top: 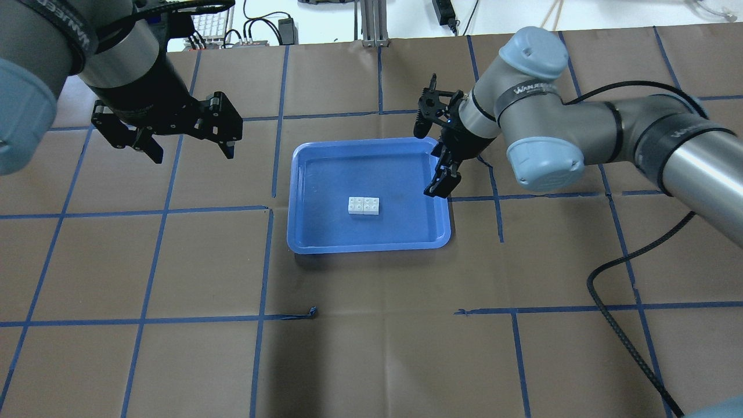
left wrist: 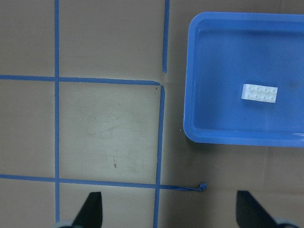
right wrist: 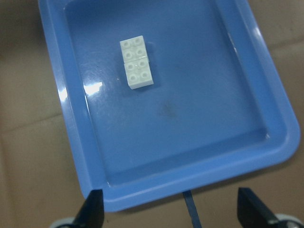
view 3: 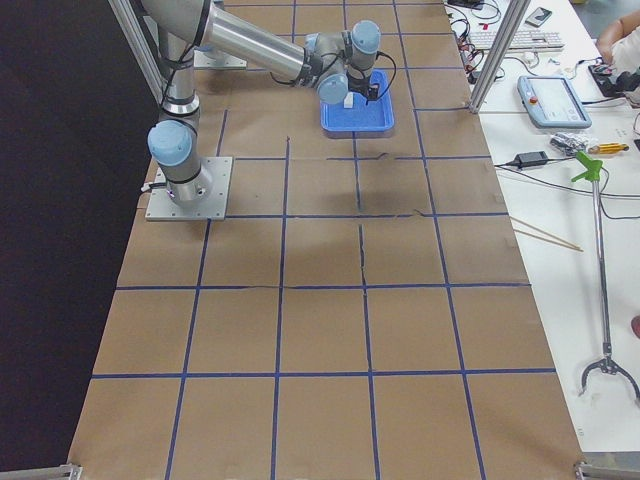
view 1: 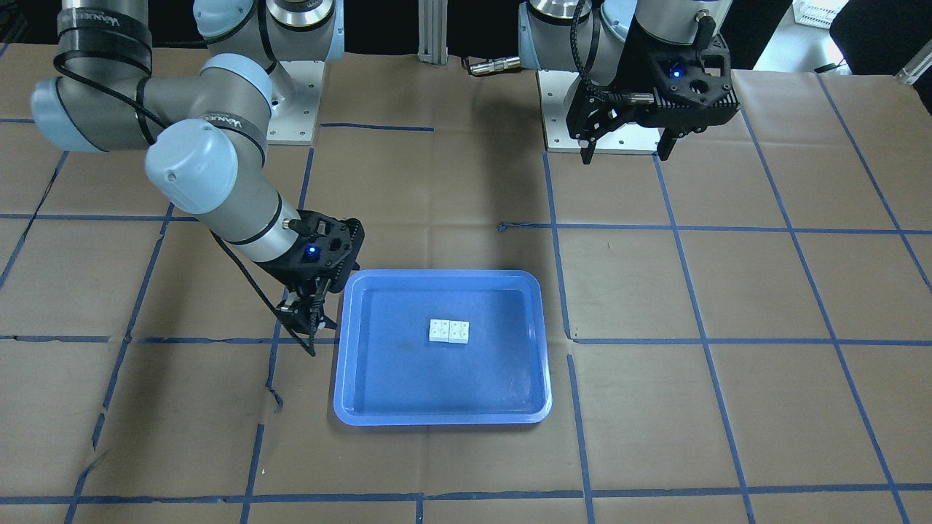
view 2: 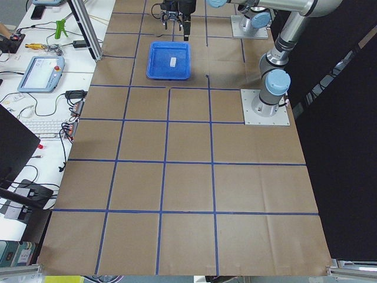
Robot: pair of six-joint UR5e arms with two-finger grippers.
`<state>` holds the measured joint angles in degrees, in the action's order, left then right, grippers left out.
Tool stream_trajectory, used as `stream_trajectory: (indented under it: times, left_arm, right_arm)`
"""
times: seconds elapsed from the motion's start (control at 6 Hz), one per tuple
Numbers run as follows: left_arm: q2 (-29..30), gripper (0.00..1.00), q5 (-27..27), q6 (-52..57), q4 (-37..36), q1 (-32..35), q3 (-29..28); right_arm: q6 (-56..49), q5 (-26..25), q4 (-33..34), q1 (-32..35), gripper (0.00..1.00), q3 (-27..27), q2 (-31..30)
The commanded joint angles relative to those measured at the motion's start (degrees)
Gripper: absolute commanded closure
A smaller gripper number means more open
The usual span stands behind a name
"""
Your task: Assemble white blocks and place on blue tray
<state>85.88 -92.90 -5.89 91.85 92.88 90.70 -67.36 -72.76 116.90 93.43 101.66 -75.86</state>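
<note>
The two white blocks [view 1: 449, 331] lie touching side by side, studs up, on the floor of the blue tray [view 1: 342, 364], near its middle. They also show in the overhead view [top: 364, 205] and in both wrist views [left wrist: 259, 93] [right wrist: 137, 61]. My right gripper [top: 428, 158] is open and empty, hovering over the tray's rim [top: 296, 191] on my right side, apart from the blocks. My left gripper [top: 193, 154] is open and empty, raised above the table well to the left of the tray.
Brown paper with a blue tape grid covers the table. A loose tape end [top: 312, 313] curls up in front of the tray. The right arm's black cable [top: 615, 302] hangs over the table on the right. Cables and devices lie beyond the far edge.
</note>
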Motion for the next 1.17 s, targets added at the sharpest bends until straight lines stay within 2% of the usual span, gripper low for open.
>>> stream_trajectory:
  times: [0.0, 0.17, 0.33, 0.5, 0.67, 0.83, 1.0]
  left_arm:
    - [-0.01, 0.0, -0.09, 0.0, 0.0, -0.06, -0.09]
    - [-0.01, 0.0, -0.09, 0.0, 0.0, -0.06, -0.09]
    - [-0.01, 0.0, -0.09, 0.0, 0.0, -0.06, -0.09]
    - [-0.01, 0.0, -0.09, 0.0, 0.0, -0.06, -0.09]
    - [-0.01, 0.0, -0.09, 0.0, 0.0, -0.06, -0.09]
    - [-0.01, 0.0, -0.09, 0.0, 0.0, -0.06, -0.09]
    - [-0.01, 0.0, -0.09, 0.0, 0.0, -0.06, -0.09]
  right_arm:
    - [12.18, -6.83, -9.86, -1.58, 0.0, -7.39, -1.57]
    - [23.13, -11.66, -15.07, -1.85, 0.0, -13.01, -2.1]
    - [39.25, -17.27, -19.9, -1.94, 0.0, -17.5, -2.45]
    - [52.38, -17.85, -25.09, -2.11, 0.0, -20.07, -2.8]
    - [61.56, -17.86, -26.18, -2.64, 0.0, -21.05, -3.06]
    - [68.35, -17.6, -27.24, -2.38, 0.0, -21.33, -4.55]
    - [68.42, -17.33, -27.25, -2.64, 0.0, -21.33, -4.74]
